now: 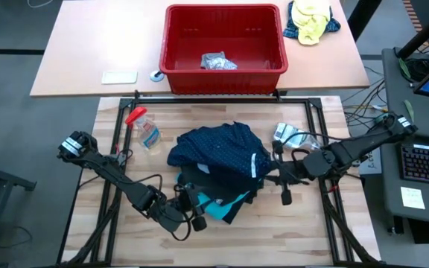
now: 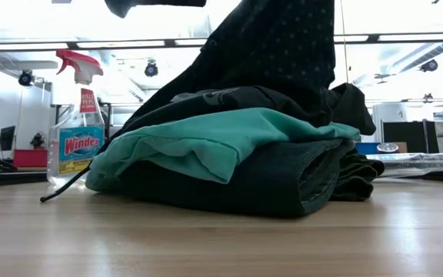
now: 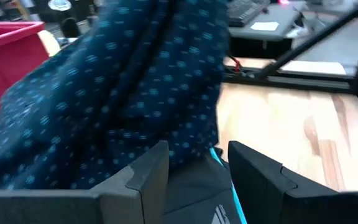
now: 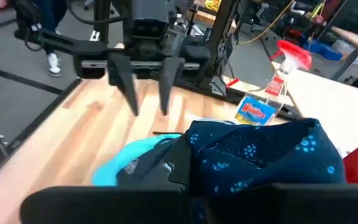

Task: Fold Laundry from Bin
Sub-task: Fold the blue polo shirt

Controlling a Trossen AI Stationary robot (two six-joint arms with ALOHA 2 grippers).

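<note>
The navy dotted shirt [image 1: 222, 149] is apparently pinched by the closed right gripper [image 1: 274, 173]; the left gripper [image 4: 146, 93] is held half-open, empty, beside the laundry pile [image 2: 237, 158].

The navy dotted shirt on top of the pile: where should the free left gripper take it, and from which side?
The right gripper is shut on the navy dotted shirt at its right edge, lifting it. The left gripper, open, sits at the pile's near-left corner. Probably best: pinch the shirt's loose near-left hem, coming in low from the table's front, since that edge drapes free above the turquoise garment.
</note>
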